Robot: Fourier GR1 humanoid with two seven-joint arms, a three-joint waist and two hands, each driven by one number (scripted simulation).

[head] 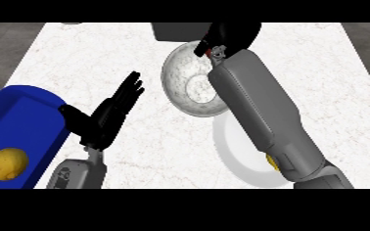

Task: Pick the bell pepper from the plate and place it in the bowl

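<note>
Head view: the right hand (230, 38) sits at upper center-right of the frame, over the far rim of the bowl (180, 76), its fingers curled round something small and red, most likely the bell pepper (216, 53), which peeks out just under the hand at the bowl's upper right edge. The grey right forearm runs down diagonally from there to the lower right, crossing the bowl's right side and most of the white plate (235, 151) at lower center-right. A bit of yellow shows at the plate's right, under the forearm; can't tell what it is. No pepper visible on the plate.

The left hand (108, 115) is at left-center, fingers straight and slightly spread, pointing up, resting, holding nothing. A blue tray (33, 122) fills the lower left with a yellow fruit (11, 164) on it.

Progress judgement: pick looks done, carry looks nearly done, pepper is above the bowl's edge. Left: move it over the bowl's middle, lower, let go, withdraw.
</note>
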